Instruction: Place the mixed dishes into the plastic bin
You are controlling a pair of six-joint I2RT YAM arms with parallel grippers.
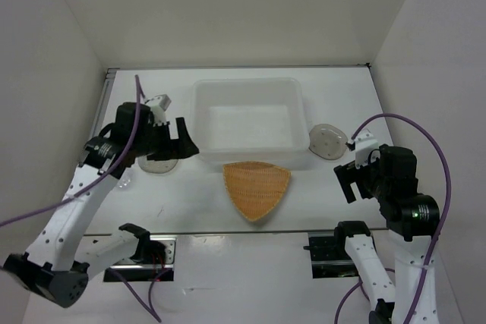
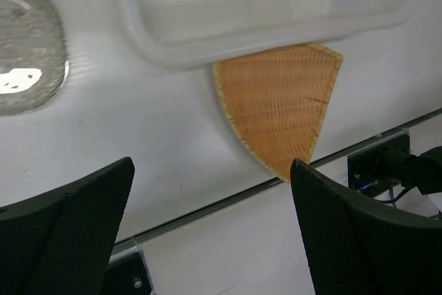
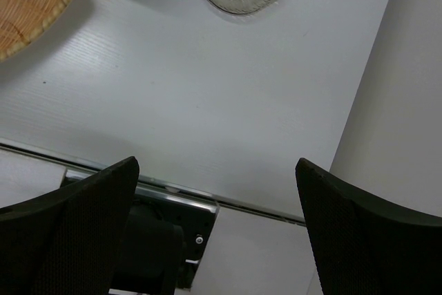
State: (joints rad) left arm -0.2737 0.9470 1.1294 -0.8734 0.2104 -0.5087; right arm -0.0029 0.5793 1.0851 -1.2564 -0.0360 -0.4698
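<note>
- Your table (image 1: 190,206) is white, and all of the items below rest on it.
- The plastic bin (image 1: 247,128) sits at the middle of the far half, with its long side facing the arm bases.
- Your left gripper (image 2: 212,167) hangs above the table just left of the bin. Its jaws are spread wide, with nothing between them and nothing touching them.
- Your right gripper (image 3: 217,165) hovers over the right side of the table, nearer the bases than the bin. Its jaws are also spread wide, holding and touching nothing.
- The tan-orange plate (image 1: 257,187) lies flat between the two grippers. Its broad edge is right against the bin's near wall, tucked under the flared rim in the left wrist view, and its tip points toward the bases.
- One speckled plate (image 1: 328,142) lies just beside the bin's right near corner, beyond your right gripper.
- The other speckled plate (image 2: 27,53) lies left of the bin and is partly hidden under your left gripper in the top view.
</note>
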